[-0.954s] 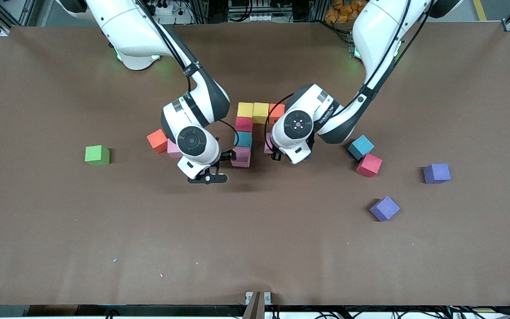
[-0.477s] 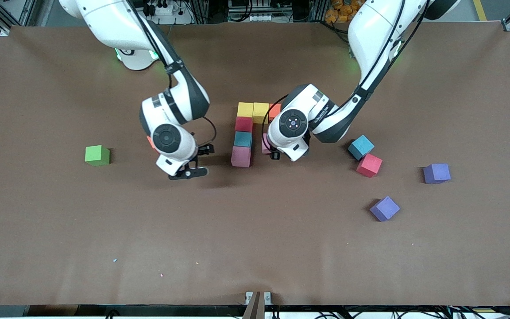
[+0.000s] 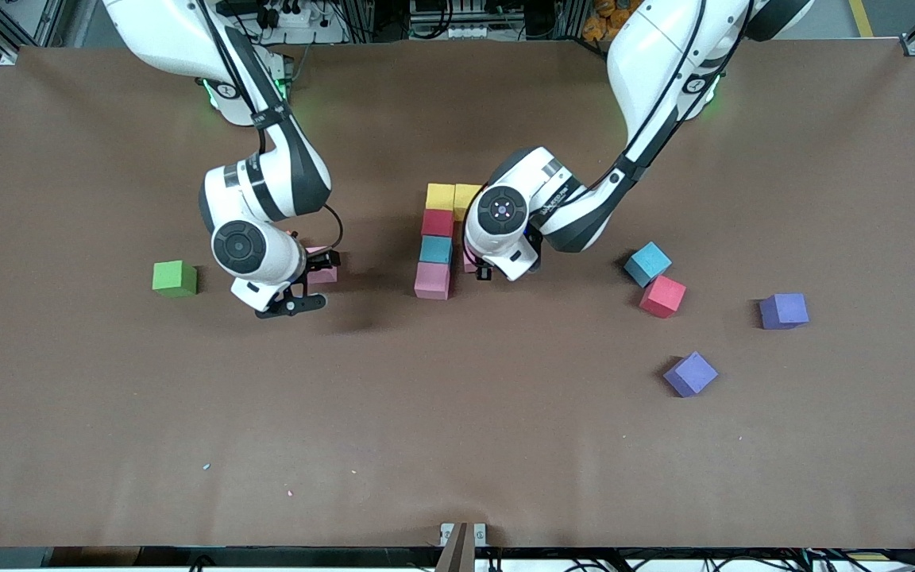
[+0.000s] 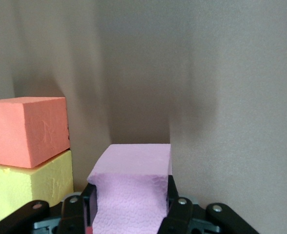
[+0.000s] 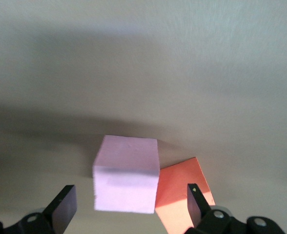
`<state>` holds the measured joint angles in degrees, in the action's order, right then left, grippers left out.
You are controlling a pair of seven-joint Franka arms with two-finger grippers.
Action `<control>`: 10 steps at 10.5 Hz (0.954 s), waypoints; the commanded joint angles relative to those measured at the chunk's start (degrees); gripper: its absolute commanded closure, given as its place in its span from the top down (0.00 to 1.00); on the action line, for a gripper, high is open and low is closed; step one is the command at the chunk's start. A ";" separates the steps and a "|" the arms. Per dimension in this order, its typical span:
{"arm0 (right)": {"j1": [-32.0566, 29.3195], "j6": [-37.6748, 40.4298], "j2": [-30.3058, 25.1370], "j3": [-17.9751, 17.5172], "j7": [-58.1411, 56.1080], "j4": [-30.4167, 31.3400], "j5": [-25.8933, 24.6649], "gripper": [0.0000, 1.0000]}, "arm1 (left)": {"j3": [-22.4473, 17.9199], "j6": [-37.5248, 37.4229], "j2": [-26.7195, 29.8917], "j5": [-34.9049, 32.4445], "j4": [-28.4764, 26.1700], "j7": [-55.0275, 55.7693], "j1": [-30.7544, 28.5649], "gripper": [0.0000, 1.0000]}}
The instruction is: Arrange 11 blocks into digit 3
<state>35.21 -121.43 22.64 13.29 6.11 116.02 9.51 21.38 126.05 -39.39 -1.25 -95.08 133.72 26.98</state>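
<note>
Pink matte foam cube [image 4: 133, 195] is clamped by the left gripper [image 4: 129, 214] at frame centre; right gripper [image 5: 131, 207] gapes over another pink cube [image 5: 127, 174], centre-left.

Orange matte cube [image 4: 26, 129] hidden under left arm in front view, small pink cube [image 3: 321, 270] half covered by right wrist

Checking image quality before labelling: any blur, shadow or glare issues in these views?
Front view: even light, sharp, soft arm shadows on the brown table. Left wrist view: the matte pink cube in the left end effector is sharp. Right wrist view: tabletop smeared, broad shadow band.
</note>
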 commanded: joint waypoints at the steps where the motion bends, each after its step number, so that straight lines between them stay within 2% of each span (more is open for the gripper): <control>1: 0.30 -5.74 -2.52 -0.54 -1.01 7.01 1.56 1.00 | -0.37 2.43 -0.16 -1.91 -0.89 1.37 0.70 0.00; 7: 0.48 -4.00 -2.78 -0.81 -1.28 5.97 2.80 1.00 | -0.37 5.17 -0.95 -3.85 -1.08 2.07 1.32 0.00; 10: 0.39 -0.91 -2.61 -0.72 -2.15 4.12 5.87 1.00 | -0.46 5.52 -1.56 -3.76 -0.73 2.25 1.50 0.00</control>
<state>35.77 -123.35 21.15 12.73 5.30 119.97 13.62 21.35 130.84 -40.69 -3.41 -96.14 134.01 27.77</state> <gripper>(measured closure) 0.000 0.449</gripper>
